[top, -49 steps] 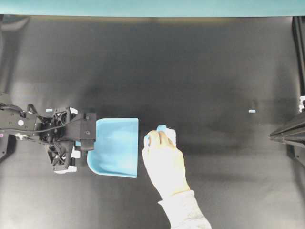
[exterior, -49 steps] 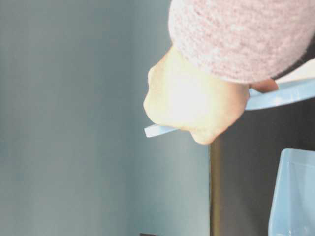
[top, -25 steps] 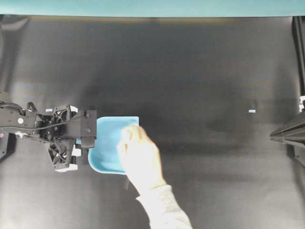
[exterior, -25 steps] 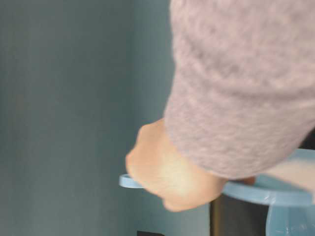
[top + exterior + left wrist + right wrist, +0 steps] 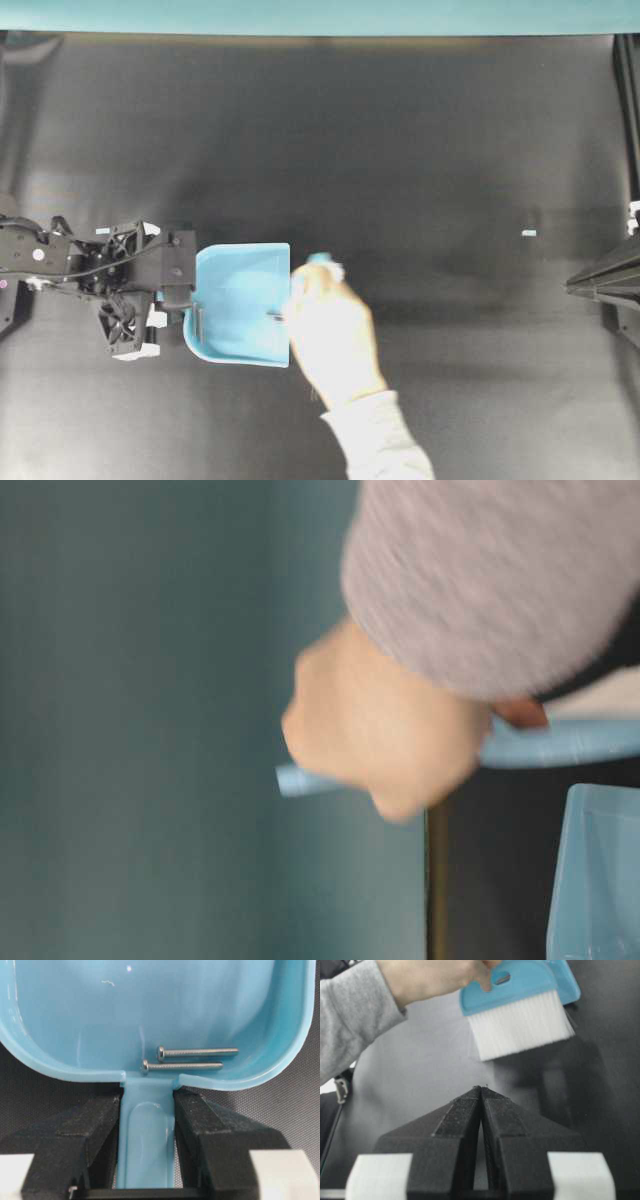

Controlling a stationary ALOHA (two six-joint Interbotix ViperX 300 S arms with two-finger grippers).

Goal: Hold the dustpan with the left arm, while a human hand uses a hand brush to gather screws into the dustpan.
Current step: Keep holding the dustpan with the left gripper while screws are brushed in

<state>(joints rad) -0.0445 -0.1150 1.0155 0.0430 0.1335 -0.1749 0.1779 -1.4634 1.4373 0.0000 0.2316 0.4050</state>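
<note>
While the left claw (image 5: 147, 1125) clamps the dustpan (image 5: 243, 300) handle on the dark table (image 5: 400, 140), two screws (image 5: 190, 1059) lie inside. The hand (image 5: 330, 335) holds the brush (image 5: 520, 1002) at its mouth, mid-sweep; next, probably another gathering stroke. The right claw (image 5: 481, 1092) sits pinched together.

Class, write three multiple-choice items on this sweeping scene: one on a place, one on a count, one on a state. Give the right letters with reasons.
1. Where do the screws lie in the dustpan?
A. at its open front edge
B. against its back wall near the handle
C. on the table beside it

2. How many screws does the left wrist view show in the dustpan?
A. two
B. four
C. none

3. What is the right hand doing?
A. holding the brush
B. shut on nothing
C. gripping the dustpan

Answers:
1 B: the screws rest by the back wall of the dustpan, just above its handle.
2 A: two lie side by side.
3 B: the right hand has its fingers together and bare; a human hand holds the hand brush, and the left hand clamps the dustpan's handle.
</note>
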